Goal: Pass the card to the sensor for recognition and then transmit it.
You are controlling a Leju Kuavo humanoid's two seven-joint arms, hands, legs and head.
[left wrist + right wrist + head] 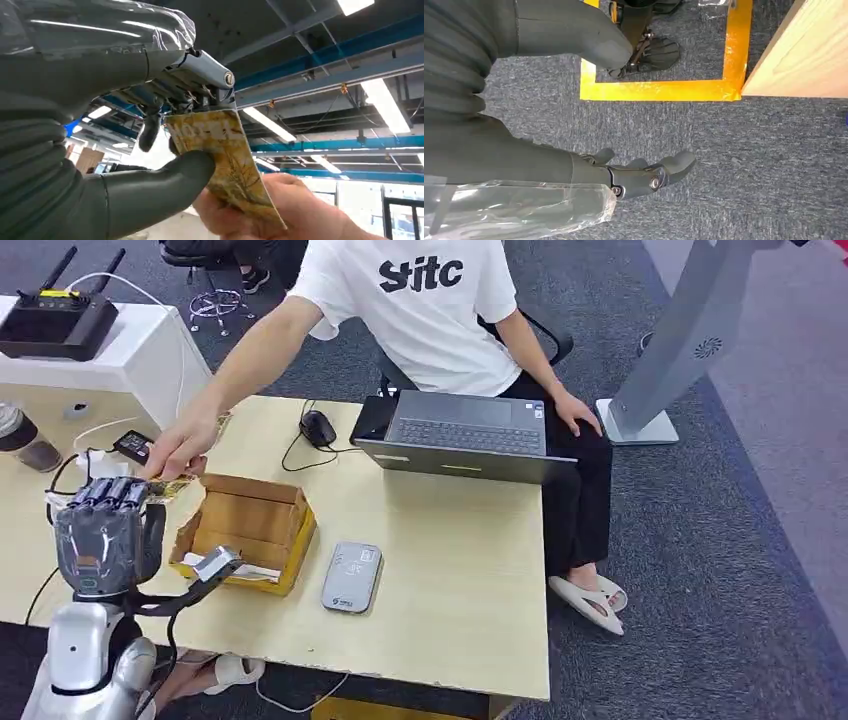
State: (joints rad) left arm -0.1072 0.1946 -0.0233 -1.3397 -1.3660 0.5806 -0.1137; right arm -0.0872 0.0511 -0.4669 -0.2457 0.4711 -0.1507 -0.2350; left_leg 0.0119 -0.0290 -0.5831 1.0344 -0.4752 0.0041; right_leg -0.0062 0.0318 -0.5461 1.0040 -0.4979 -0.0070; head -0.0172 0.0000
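The card [225,162] is held at both ends: it is pinched between the thumb and fingers of the left hand [105,530], raised at about 9 o'clock on the table [460,570], while a person's hand [183,448] grips its far end. This is judged to be a handover (whether the card is being given to the robot or taken from it cannot be read from the pictures). The sensor [351,578], taken to be the grey device lying flat near the table's middle, just at 3 o'clock of the open box [245,530], is well apart from the card. The right hand [644,175] hangs over the floor beside the table, fingers loosely apart and holding nothing. If the card is being received, both the reading and the transmitting are left to do.
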